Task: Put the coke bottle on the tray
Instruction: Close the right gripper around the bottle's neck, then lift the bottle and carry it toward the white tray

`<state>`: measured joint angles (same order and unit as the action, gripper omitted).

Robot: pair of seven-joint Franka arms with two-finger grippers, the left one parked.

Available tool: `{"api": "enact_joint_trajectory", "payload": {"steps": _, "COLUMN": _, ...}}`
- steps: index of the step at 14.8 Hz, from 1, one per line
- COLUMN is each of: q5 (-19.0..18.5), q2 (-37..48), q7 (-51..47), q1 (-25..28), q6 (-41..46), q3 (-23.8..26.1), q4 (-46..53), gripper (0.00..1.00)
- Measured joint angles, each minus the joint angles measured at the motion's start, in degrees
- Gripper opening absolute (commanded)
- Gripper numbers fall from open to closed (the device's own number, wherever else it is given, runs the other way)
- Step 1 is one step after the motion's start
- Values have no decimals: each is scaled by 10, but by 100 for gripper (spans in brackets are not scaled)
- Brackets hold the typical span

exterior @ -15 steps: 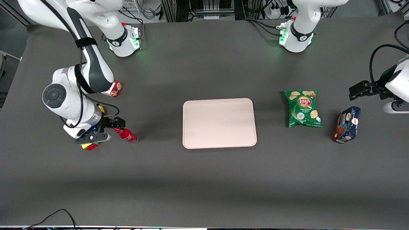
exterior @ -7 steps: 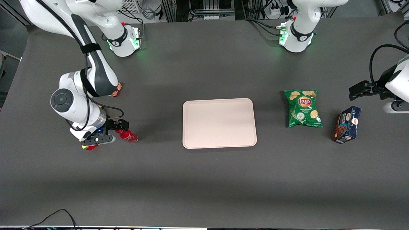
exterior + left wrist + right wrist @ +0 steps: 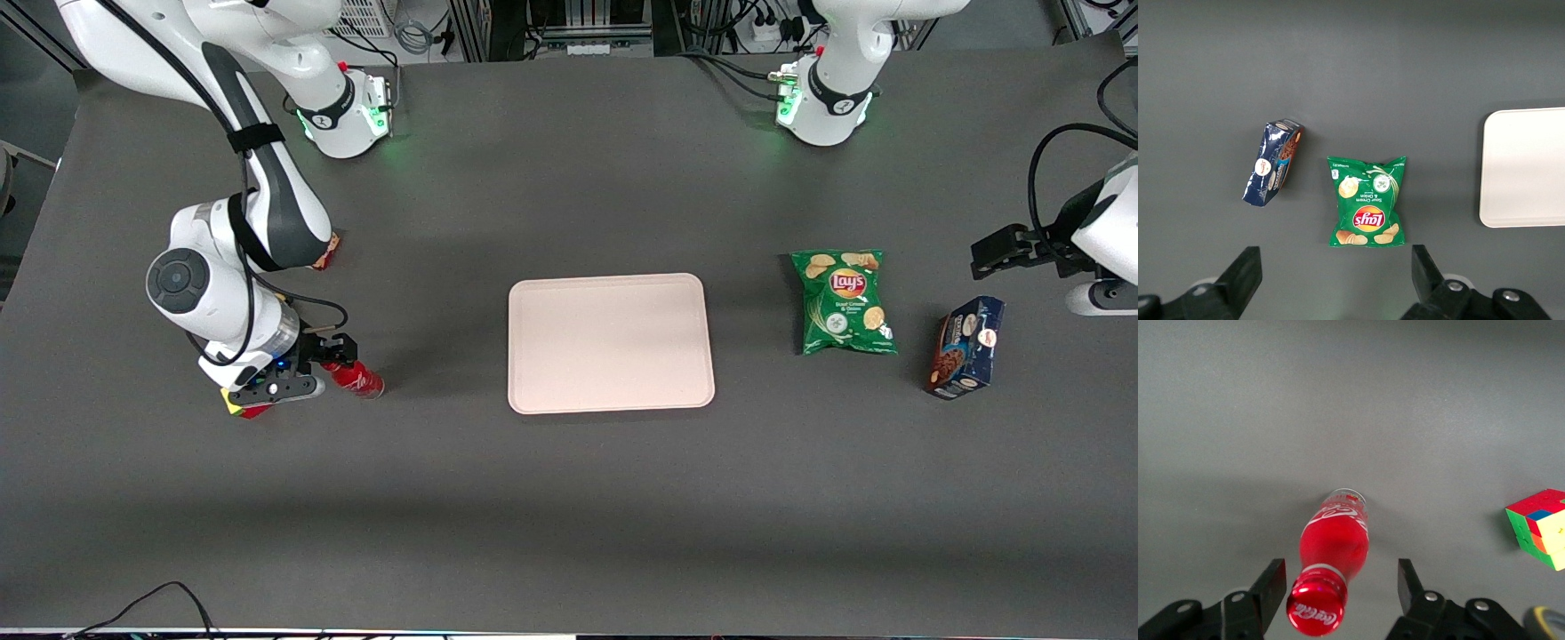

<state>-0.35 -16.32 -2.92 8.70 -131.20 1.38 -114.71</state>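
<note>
Standing upright on the dark desk [image 3: 569, 498], the coke bottle [image 3: 357, 378] is toward the working arm's end, well apart from the tray [image 3: 610, 342], which lies flat at the middle. Its long axis is vertical: the base sits on the desk and the red cap points straight up, which in the right wrist view means the cap faces the camera while the body recedes down to the desk. The gripper [image 3: 1341, 587] hangs right over it, jaws spread open with one finger on each side of the cap and neither touching it.

Judging by its look, the bottle [image 3: 1333, 553] is small, rigid and light, with a smooth glossy skin that could slip under a weak pinch. Being tall and narrow on a small base, it would probably tip at a sideways nudge, so the fingers should come down evenly. The best hold seems to be across the shoulder or upper body just below the cap, where the sides are wider and the script label gives some friction.

A colourful cube [image 3: 1540, 527] sits just beside the bottle, close enough to mind during the descent. A red cookie box [image 3: 325, 253] rests farther from the front camera, partly hidden by the arm.
</note>
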Motion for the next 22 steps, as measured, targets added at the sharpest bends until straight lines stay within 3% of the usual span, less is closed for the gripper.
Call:
{"api": "enact_joint_trajectory", "payload": {"steps": 3, "q5": 0, "q2": -4, "q7": 0, "q1": 0, "q6": -3, "q3": 2, "q4": 0, "gripper": 44}}
{"api": "enact_joint_trajectory", "payload": {"steps": 6, "q5": 0, "q2": -4, "q7": -1, "q1": 0, "q6": -4, "q3": 3, "q4": 0, "gripper": 7}}
{"api": "enact_joint_trajectory", "payload": {"steps": 7, "q5": 0, "q2": -4, "q7": -1, "q1": 0, "q6": -4, "q3": 4, "q4": 0, "gripper": 0}}
{"api": "enact_joint_trajectory", "payload": {"steps": 15, "q5": 0, "q2": 10, "q7": -1, "q1": 0, "q6": 17, "q3": 10, "q4": 10, "gripper": 0}}
{"api": "enact_joint_trajectory", "payload": {"steps": 22, "q5": 0, "q2": 105, "q7": -14, "q1": 0, "q6": 311, "q3": 37, "q4": 170, "gripper": 0}}
